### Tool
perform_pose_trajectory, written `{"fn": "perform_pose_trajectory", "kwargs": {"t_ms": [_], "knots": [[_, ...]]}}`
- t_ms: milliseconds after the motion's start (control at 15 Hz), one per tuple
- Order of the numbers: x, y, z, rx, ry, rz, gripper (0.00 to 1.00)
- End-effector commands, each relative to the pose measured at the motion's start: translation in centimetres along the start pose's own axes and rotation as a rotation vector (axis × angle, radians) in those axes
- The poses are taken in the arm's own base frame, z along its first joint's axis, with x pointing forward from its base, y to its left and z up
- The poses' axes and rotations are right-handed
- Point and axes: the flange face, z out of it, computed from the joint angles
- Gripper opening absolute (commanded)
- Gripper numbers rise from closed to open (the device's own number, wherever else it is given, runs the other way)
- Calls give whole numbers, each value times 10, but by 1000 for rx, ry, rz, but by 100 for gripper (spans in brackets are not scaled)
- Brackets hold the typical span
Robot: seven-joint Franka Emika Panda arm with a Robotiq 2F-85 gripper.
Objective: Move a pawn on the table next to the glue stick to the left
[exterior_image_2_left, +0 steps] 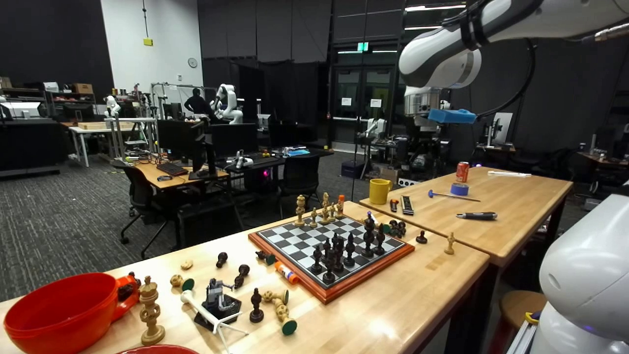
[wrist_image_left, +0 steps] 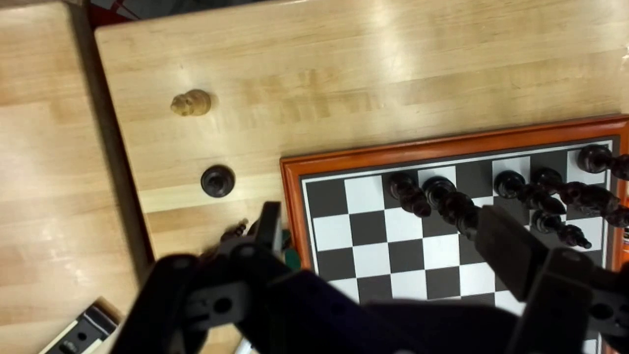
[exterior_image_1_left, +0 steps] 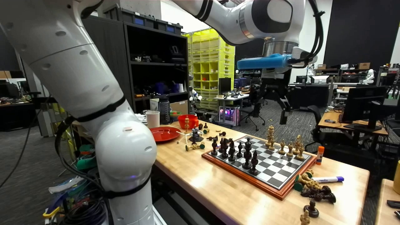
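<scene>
One end effector (exterior_image_1_left: 270, 114), jaws spread wide, empty; below it: one framed chessboard (exterior_image_1_left: 275, 168), one pale worktop (exterior_image_1_left: 193, 178).

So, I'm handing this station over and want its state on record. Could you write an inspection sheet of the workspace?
Surface: pale wood table, with bright glare patches.
Job's things: dark pawn upright on the table, off the chessboard; orange-capped glue stick upright beside the board; another glue stick lying beside its frame. Which pawn is meant: cannot tell.
Clutter: chess pieces lying loose, marker, red plate, red bowl.
Gripper: open, above the table; in its grasp, nothing seen.
Cables: black cables looping by the arm; coiled cables low beside it.
Surroundings: second table with a yellow mug; black shelving; yellow bin rack.
</scene>
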Motion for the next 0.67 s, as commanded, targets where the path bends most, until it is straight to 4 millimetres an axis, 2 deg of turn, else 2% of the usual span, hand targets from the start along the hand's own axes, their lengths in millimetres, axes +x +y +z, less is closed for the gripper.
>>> {"fn": "perform_pose_trajectory", "kwargs": {"t_ms": [0,133,267,600], "knots": [[37,5,-19,-50,7,-79,100],[55,-3,-29,-57,52,-102,100],[75,-28,-35,-62,100,-133,100],[122,-78,-30,-121,170,-209,100]]}}
